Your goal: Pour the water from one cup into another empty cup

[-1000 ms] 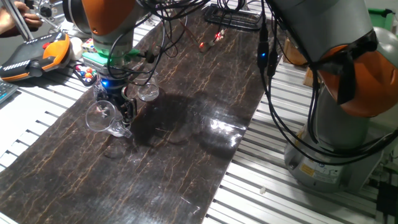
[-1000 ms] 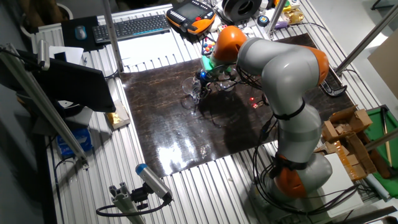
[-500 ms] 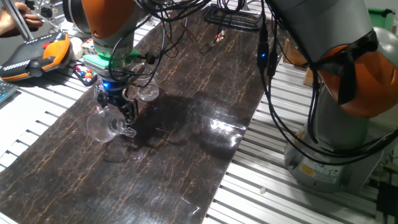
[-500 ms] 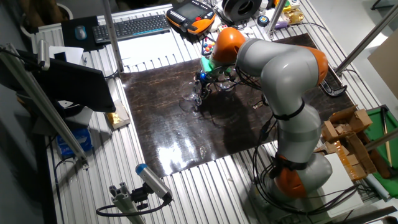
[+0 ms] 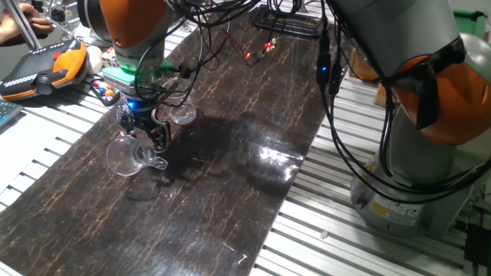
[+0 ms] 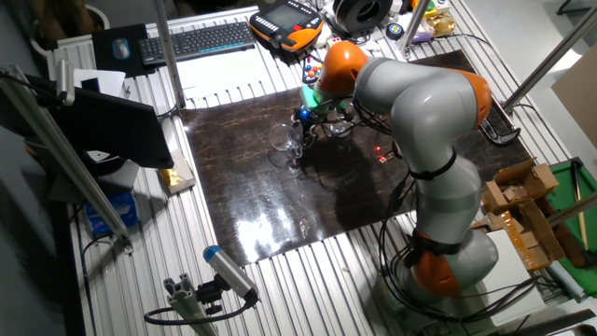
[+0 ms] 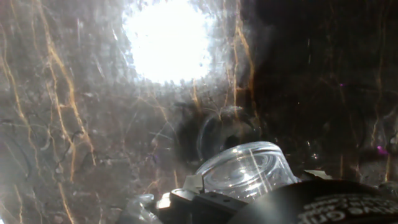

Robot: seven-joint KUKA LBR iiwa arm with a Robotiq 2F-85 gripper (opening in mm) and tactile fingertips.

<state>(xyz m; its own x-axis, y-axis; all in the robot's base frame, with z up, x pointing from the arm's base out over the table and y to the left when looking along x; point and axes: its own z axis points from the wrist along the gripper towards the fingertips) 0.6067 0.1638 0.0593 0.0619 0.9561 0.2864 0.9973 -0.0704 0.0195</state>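
Note:
My gripper point(image 5: 156, 142) is wide open around the larger clear cup with the looped handle point(image 5: 125, 157), which is just above the dark marbled mat point(image 5: 230, 184), tipped far over with its mouth to the left. The same gripper point(image 6: 298, 143) and cup point(image 6: 280, 139) show in the other fixed view. The smaller clear cup point(image 5: 182, 115) stands upright on the mat just behind and right of the gripper, also seen in the other fixed view point(image 6: 339, 129). In the hand view a clear glass point(image 7: 245, 171) sits at the bottom edge by the gripper body. No water shows.
An orange teach pendant point(image 5: 46, 65) and small coloured parts lie left of the mat on the slatted aluminium table. Cables hang over the mat's far end near a black frame point(image 5: 288, 21). The arm's base point(image 5: 414, 176) stands at the right. A keyboard point(image 6: 201, 39) lies beyond the mat.
The larger cup has tipped further over and sunk a little toward the mat. The smaller cup has stayed in place.

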